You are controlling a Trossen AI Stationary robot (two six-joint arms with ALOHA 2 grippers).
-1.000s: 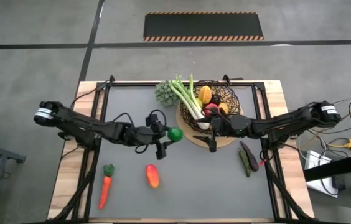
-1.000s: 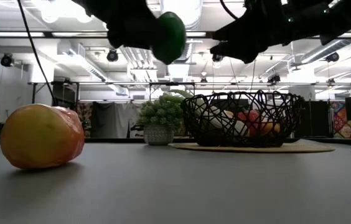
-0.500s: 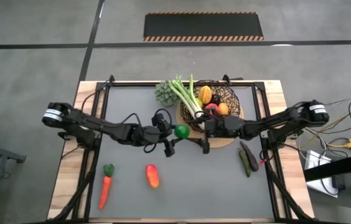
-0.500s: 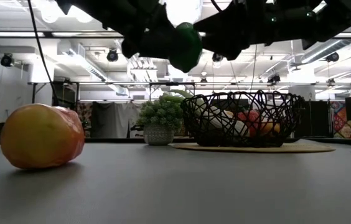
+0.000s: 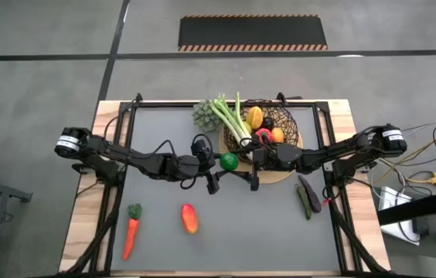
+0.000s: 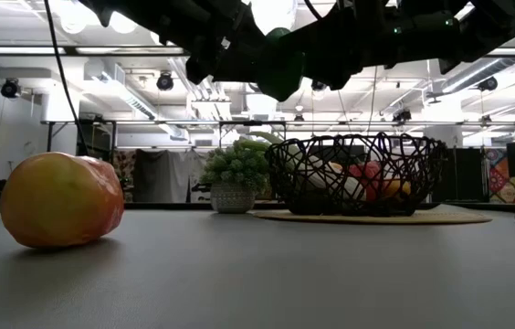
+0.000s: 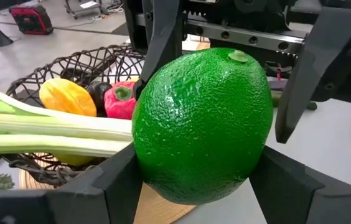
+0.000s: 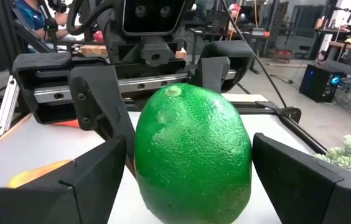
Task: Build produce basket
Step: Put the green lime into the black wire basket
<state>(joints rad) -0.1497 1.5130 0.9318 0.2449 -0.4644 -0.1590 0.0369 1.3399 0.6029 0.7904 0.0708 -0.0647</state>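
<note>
Lime (image 5: 229, 161): held aloft just beside the basket (image 5: 286, 118), over the mat edge. Likely light, rigid, pebbled yet glossy; best gripped across the widest girth. Left gripper (image 7: 194, 186) pinching the lime. Right gripper (image 8: 191, 180) spread around the lime, fingers seemingly clear of it; actual contact hard to judge. Basket contents partly hidden behind mesh.

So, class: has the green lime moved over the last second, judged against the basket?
Yes. In the high view the green lime, held in the left gripper, has shifted rightward toward the basket, meeting the right gripper.
</note>
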